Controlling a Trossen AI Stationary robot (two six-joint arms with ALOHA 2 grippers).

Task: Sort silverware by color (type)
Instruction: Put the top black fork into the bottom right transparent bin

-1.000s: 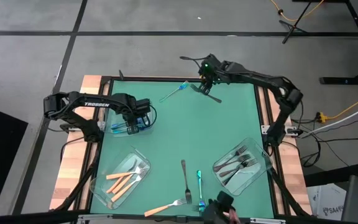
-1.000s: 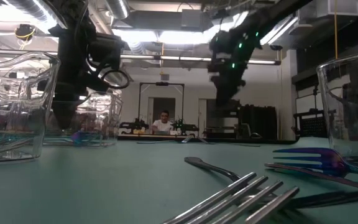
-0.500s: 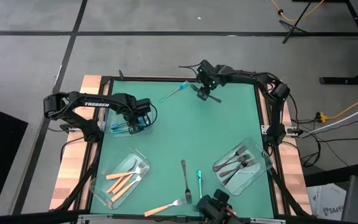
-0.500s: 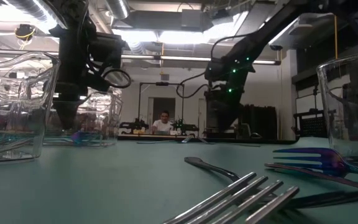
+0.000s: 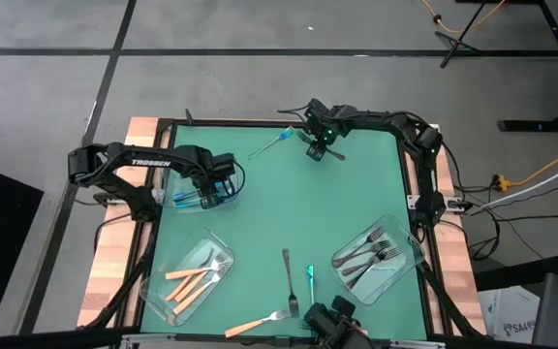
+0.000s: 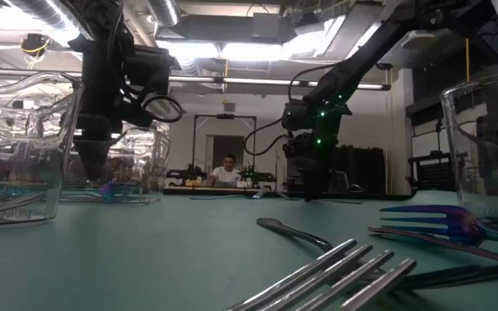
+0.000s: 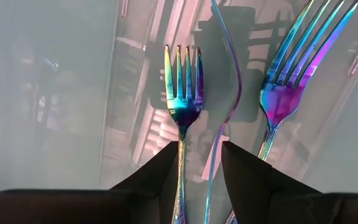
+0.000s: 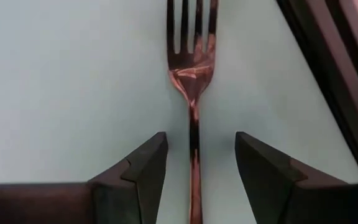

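1. Lying flat on the green counter [image 5: 260, 223] near its far edge is a dark fork [image 8: 191, 81], and the right pincer [image 8: 194, 168] hangs low right over it. Its two fingers [image 8: 145, 177] stand apart, one on each side of the handle, and they are not squeezing it.
2. Just beside that one lies a blue fork [image 5: 272, 142], slanted, also near the far edge.
3. At the left edge, the left pincer [image 7: 199, 177] reaches down into a clear tray [image 5: 172, 202]. Shiny blue forks [image 7: 182, 93] lie inside. The fingers are apart around one fork's handle and do not grip it.
4. Near the front left corner, a second clear tray [image 5: 153, 291] holds orange-handled forks [image 5: 194, 278].
5. Near the front right corner, a third clear tray [image 5: 410, 254] holds dark forks [image 5: 374, 257].
6. Between those two trays, close to the front edge, three forks lie loose: a dark one [image 5: 289, 279], a small blue one [image 5: 311, 283], and an orange one [image 5: 260, 323].
7. Far behind the counter, a person [image 6: 227, 168] sits in the room.
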